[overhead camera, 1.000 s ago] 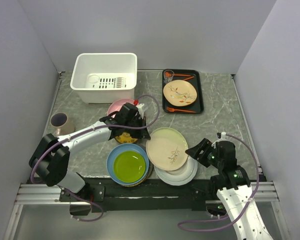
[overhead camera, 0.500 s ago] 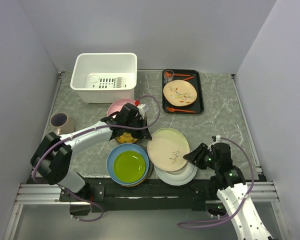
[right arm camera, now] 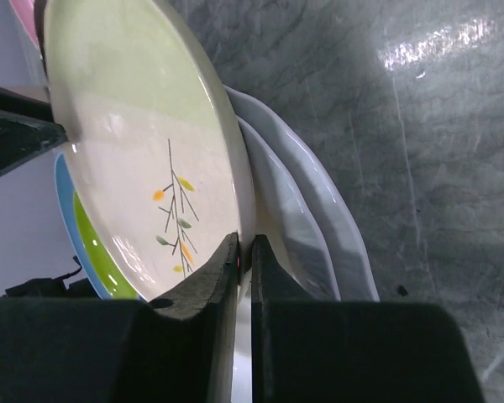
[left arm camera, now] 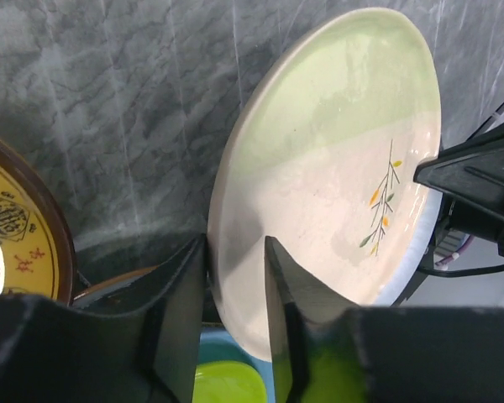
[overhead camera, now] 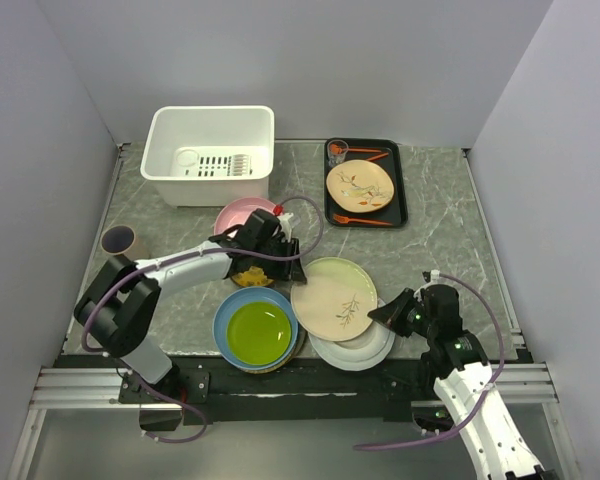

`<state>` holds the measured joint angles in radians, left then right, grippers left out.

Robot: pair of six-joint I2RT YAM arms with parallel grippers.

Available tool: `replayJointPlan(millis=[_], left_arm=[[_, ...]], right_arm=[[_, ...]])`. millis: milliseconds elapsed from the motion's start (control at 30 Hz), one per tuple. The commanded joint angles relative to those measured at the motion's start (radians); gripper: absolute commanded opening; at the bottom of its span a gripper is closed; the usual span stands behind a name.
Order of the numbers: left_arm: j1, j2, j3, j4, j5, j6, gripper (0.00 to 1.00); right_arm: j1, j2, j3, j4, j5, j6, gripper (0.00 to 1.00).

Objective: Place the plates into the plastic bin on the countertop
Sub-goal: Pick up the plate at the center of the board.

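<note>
**Sprig plate spanned by both grippers, clamped only on the right**

The sprig plate (overhead camera: 332, 298) is found near the front of the countertop (overhead camera: 440, 220), tilted, its right side lying over the stack of white plates (overhead camera: 365, 352) and its left rim raised beside the lime green plate (overhead camera: 258, 333). It is round and shallow, glossy, with pale green over the far half and cream over the near half; a thin twig with orange and green leaves is painted near the right edge.

The right rim is pinched by the right gripper (overhead camera: 385, 312), whose jaws are seen in the right wrist view drawn together on the thin edge; the opposite rim is straddled by the left gripper (overhead camera: 292, 272), whose fingers (left arm camera: 185, 294) are held apart with the rim loose between them, so no clamp is made there.

The line from one gripper to the other runs across the plate from far left to near right; the plastic bin (overhead camera: 205, 190) lies well apart at the far left, beyond the left gripper, which is the nearer of the two. It is judged that a carry by the right grip alone must cross the whole plate cluster; a slip from so narrow a pinch is to be feared.
</note>
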<state>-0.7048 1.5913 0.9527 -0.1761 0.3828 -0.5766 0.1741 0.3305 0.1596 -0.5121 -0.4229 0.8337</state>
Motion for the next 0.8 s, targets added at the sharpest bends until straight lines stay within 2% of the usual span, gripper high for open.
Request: replayJointPlan(millis=[0,200,267,300,367,400,433,600,767], left_arm=[[-0.067,0.039,0.023,0.112,0.189,-0.020,0.39],[-0.087,0.091,0.038,0.133,0.252,-0.020,0.44],[-0.091,0.105,0.044,0.138,0.277,-0.019,0.39],[-0.091,0.104,0.044,0.141,0.278,-0.022,0.36],[-0.091,0.098,0.043,0.139,0.271,-0.022,0.22],[-0.091,0.093,0.044,0.138,0.268,-0.020,0.14],[-0.091,0.082,0.041,0.136,0.266,-0.022,0.01],[-0.090,0.032,0.049,0.112,0.258,-0.019,0.01],[-0.084,-0.025,0.064,0.070,0.261,-0.005,0.01]], right_arm=[[0.007,0.007,-0.052,0.041,0.024,-0.016,0.03],[0.007,0.015,-0.074,0.069,0.019,-0.010,0.02],[0.007,0.019,-0.080,0.076,0.019,-0.010,0.02],[0.007,0.021,-0.081,0.078,0.021,-0.011,0.02],[0.007,0.018,-0.084,0.080,0.021,-0.010,0.02],[0.007,0.016,-0.084,0.080,0.021,-0.010,0.02],[0.007,0.015,-0.084,0.078,0.022,-0.011,0.02],[0.007,-0.005,-0.074,0.076,0.015,-0.007,0.08],[0.007,-0.053,-0.058,0.098,0.001,0.008,0.23]])
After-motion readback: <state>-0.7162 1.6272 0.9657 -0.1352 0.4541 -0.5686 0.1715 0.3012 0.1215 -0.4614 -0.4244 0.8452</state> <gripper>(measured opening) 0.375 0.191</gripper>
